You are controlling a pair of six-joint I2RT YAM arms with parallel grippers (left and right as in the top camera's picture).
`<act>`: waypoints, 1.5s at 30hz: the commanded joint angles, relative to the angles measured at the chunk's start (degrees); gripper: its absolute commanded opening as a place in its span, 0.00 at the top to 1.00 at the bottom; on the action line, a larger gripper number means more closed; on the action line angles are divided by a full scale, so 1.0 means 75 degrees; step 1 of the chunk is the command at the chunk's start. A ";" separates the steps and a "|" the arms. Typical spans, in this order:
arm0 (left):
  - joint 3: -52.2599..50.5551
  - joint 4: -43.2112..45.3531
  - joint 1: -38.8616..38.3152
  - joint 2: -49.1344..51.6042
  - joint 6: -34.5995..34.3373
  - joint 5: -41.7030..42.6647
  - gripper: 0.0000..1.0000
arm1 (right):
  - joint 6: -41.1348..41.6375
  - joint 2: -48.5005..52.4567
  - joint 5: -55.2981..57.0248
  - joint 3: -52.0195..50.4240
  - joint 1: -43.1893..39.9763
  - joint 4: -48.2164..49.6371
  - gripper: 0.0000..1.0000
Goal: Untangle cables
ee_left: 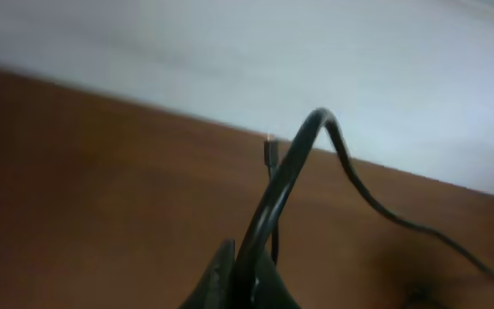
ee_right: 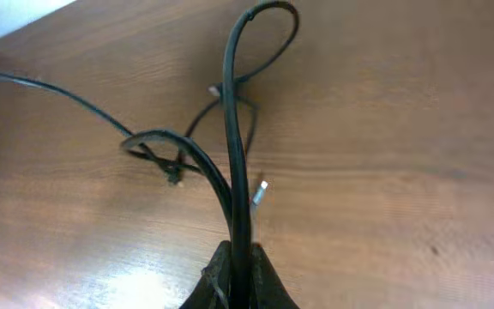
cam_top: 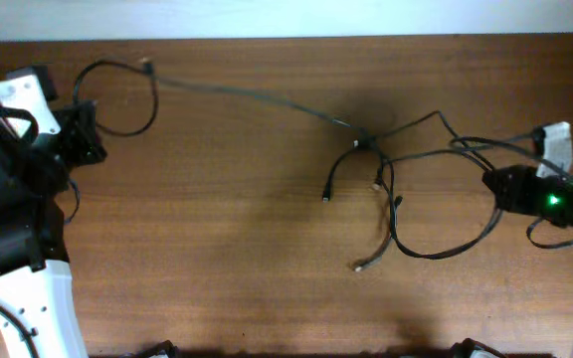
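Thin black cables (cam_top: 391, 169) lie tangled on the brown table, knotted near the middle right (cam_top: 366, 142). One long strand (cam_top: 247, 92) runs from the knot to a loop at the far left. My left gripper (cam_top: 86, 127) is shut on that loop; in the left wrist view the cable (ee_left: 286, 184) rises from the closed jaws (ee_left: 247, 279). My right gripper (cam_top: 495, 184) is shut on cable at the right; in the right wrist view black strands (ee_right: 234, 154) run from its jaws (ee_right: 240, 270) toward the knot (ee_right: 171, 167). Loose plug ends (cam_top: 359, 267) lie on the table.
The wooden table (cam_top: 217, 229) ends at a pale wall along the far edge (cam_top: 286, 20). A white part of the right arm (cam_top: 557, 139) sits beside the right gripper.
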 commanded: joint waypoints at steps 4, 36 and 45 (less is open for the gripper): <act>0.0105 -0.0306 0.0163 -0.0102 -0.1119 -0.2518 1.00 | -0.0137 -0.0032 -0.0131 0.0047 -0.1093 -0.0184 0.96; 0.0096 -0.1856 -0.3812 -0.0058 0.1040 0.1530 0.01 | -0.1582 -0.0032 -0.4701 0.0047 0.2381 0.0256 0.31; 0.0096 -0.2672 -0.3812 -0.0058 0.1411 0.0991 0.01 | -0.1064 -0.0032 -0.0629 0.0044 0.2384 -0.1227 0.14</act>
